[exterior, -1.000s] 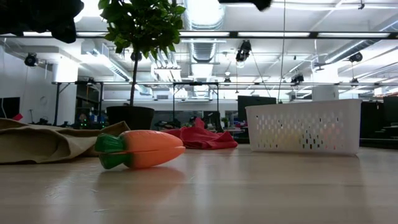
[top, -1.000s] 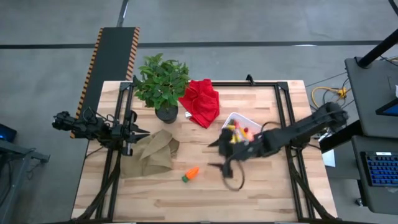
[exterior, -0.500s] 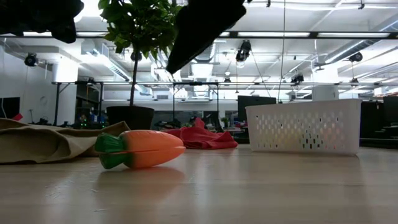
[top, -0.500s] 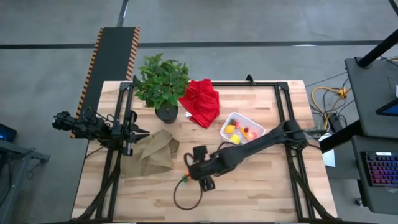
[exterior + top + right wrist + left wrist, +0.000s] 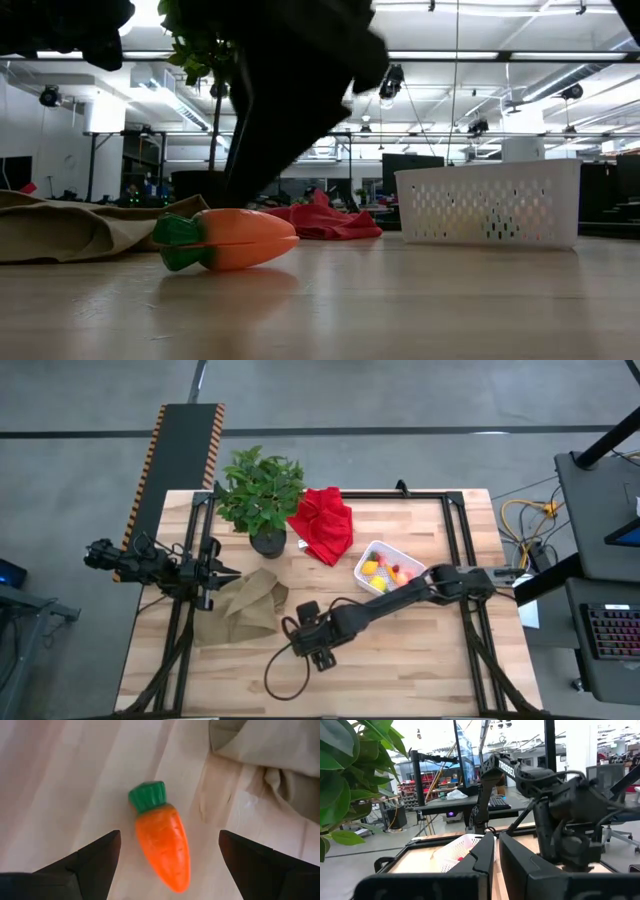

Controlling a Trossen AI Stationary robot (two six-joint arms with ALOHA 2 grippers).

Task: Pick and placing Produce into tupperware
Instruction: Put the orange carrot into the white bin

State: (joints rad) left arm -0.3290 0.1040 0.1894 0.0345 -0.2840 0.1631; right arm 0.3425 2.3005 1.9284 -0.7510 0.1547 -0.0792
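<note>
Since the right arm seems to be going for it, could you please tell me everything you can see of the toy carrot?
The toy carrot is a small, glossy, plastic-looking piece with a ridged orange body tapering to a blunt tip and a short green top. It lies flat on its side on the bare wooden table, close to the tan cloth but apparently not touching it. The right gripper hangs above it with its fingers spread wide on either side, not touching it.
</note>
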